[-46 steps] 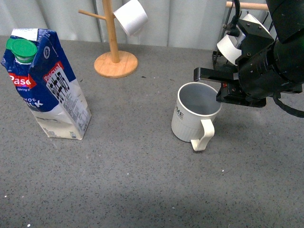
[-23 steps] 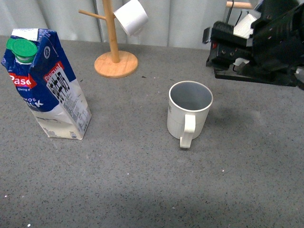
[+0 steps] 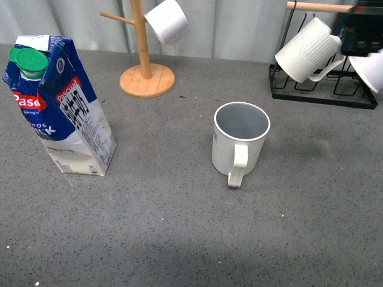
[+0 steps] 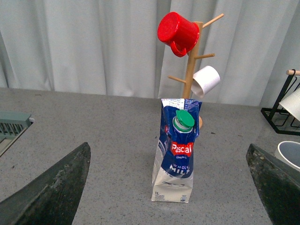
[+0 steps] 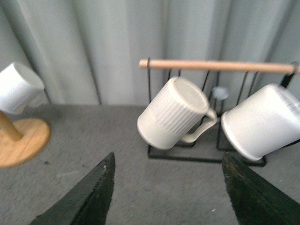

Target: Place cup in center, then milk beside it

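Observation:
The cup (image 3: pixel 239 142), white and smooth with a grey-blue inside, stands upright mid-table with its handle toward the front. Only its rim (image 4: pixel 290 153) shows at the edge of the left wrist view. The milk (image 3: pixel 57 107), a blue and white carton with a green cap, stands upright at the left, well apart from the cup. My left gripper (image 4: pixel 168 145) is open and faces the milk (image 4: pixel 176 157) from a distance, with nothing between its fingers. Near the mug rack my right gripper (image 5: pixel 169 154) is open and empty. The cup does not show in its view.
A wooden mug tree (image 3: pixel 146 78) at the back carries a small white cup (image 3: pixel 167 21) and a red mug (image 4: pixel 178 28). At the back right stands a black wire rack (image 3: pixel 323 92) with white mugs (image 3: pixel 308 51) on its wooden bar (image 5: pixel 220 65).
My right gripper let go of the cup's rim, rose and drew back toward the rack, partly out of the front view. The cup shifted slightly left and its handle swung to the front. The milk stayed put.

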`<state>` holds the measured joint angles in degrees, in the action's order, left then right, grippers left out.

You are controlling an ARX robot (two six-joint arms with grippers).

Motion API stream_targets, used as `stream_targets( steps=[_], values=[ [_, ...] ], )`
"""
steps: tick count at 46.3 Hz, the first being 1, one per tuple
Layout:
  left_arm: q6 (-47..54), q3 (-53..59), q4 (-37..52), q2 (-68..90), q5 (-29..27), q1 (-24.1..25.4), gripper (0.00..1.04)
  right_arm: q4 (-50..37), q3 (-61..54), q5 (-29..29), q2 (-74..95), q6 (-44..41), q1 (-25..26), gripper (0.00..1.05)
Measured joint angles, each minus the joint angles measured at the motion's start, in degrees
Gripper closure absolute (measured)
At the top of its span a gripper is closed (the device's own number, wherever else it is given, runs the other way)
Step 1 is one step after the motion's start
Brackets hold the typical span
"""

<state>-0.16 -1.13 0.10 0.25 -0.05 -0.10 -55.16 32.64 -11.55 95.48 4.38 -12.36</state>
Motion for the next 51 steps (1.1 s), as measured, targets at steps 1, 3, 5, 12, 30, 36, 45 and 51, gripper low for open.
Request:
stream_targets(
  steps=[1,3,5,12,30,36,45,51],
  values=[
    [0.0,0.0,-0.02,-0.02,0.0,0.0,0.07,-1.4,-0.83,0.07,-0.37,-0.39,0.2,0.44],
    [0.0,0.0,-0.02,-0.02,0.02,0.0,0.07,-5.66,-3.65,0.46,-2.45,-1.68,0.96,0.51],
    [0.0,0.0,-0.04,-0.02,0.02,0.0,0.07,-7.28,-5.33,0.83,-4.31,-2.4,1.51,0.56],
    [0.0,0.0,-0.07,-0.02,0.07,0.0,0.07,-11.76,-14.19,3.13,-9.9,-3.91,4.07,0.87],
    [0.0,0.0,-0.07,-0.02,0.04,0.0,0.07,-5.09,-25.7,7.13,-27.1,-4.37,7.93,1.04],
    [0.0,0.0,-0.07,-0.02,0.04,0.0,0.07,-0.48,-28.2,11.19,-34.32,-4.37,11.63,1.04],
    [0.0,0.0,-0.07,-0.02,0.04,0.0,0.07,7.74,-30.75,11.34,-45.2,-4.37,12.22,1.04],
    [0.0,0.0,-0.07,-0.02,0.04,0.0,0.07,13.9,-31.78,11.45,-52.5,-4.37,12.22,1.04]
  ],
)
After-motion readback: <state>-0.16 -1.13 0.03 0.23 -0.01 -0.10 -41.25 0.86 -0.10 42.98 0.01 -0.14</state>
